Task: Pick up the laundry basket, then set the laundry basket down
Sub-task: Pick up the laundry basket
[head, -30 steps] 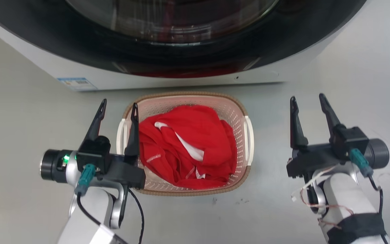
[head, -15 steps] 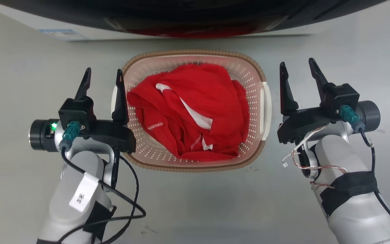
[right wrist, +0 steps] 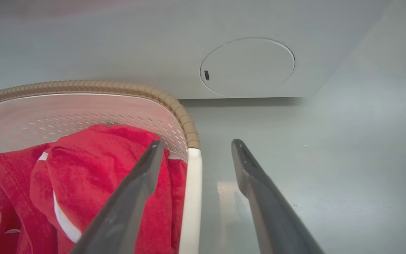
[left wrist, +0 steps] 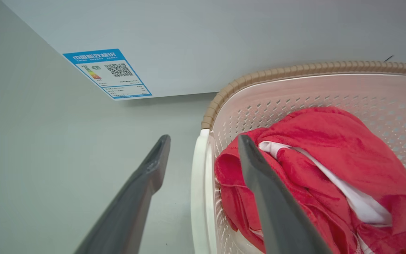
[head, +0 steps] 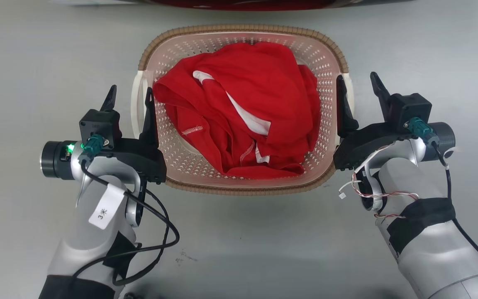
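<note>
1. The laundry basket [head: 239, 28] stands on the grey floor [head: 239, 249], mouth up, just in front of the washing machine [left wrist: 224, 35].
2. Its long axis runs left to right across the head view, parallel to the machine's front. The short ends, each with a white handle, point toward the two arms.
3. A crumpled red garment [head: 243, 108] with white trim fills most of the inside, lying below the brown woven-look rim [head: 243, 192].
4. The left tool [head: 131, 93] is spread, its fingers straddling the left handle [head: 136, 104]. One finger is outside the basket and the other inside, over the red cloth. In the left wrist view the handle lies in the gap between them, with neither finger pressed on it.
5. The right tool [head: 356, 81] is spread too, astride the right handle [right wrist: 190, 197]. Its inner finger is just beside the handle over the garment, and its outer finger stands apart over the floor.
6. A blue energy label [left wrist: 108, 74] sits low on the machine's white panel at the left, and a round cover [right wrist: 247, 67] at the right.
</note>
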Tool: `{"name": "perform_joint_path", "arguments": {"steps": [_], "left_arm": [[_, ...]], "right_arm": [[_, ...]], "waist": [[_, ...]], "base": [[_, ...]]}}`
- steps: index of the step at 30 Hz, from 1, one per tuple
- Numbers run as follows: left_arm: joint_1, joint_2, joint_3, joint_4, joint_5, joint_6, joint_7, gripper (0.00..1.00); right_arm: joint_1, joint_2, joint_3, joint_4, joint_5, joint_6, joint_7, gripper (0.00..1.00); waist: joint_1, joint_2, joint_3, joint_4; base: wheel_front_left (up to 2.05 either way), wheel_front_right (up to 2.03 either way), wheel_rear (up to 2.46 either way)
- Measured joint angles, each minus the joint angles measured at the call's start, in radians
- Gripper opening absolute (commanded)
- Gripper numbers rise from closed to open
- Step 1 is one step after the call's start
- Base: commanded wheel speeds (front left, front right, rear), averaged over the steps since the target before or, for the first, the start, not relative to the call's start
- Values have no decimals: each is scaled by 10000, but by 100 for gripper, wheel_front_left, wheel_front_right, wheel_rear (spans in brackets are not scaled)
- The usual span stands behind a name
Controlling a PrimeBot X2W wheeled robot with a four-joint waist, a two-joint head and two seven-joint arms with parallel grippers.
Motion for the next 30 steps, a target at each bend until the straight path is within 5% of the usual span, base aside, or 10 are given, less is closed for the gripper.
{"name": "perform_joint_path", "arguments": {"steps": [30], "left_arm": [[-1514,-38,-1220,2648,-1210,-529,293,100]], "right_arm": [[-1044,-27,1592,1659,1801,-100,-13,100]], "waist": [[-1,-2,861,236]], "base": [[0,0,0]]}}
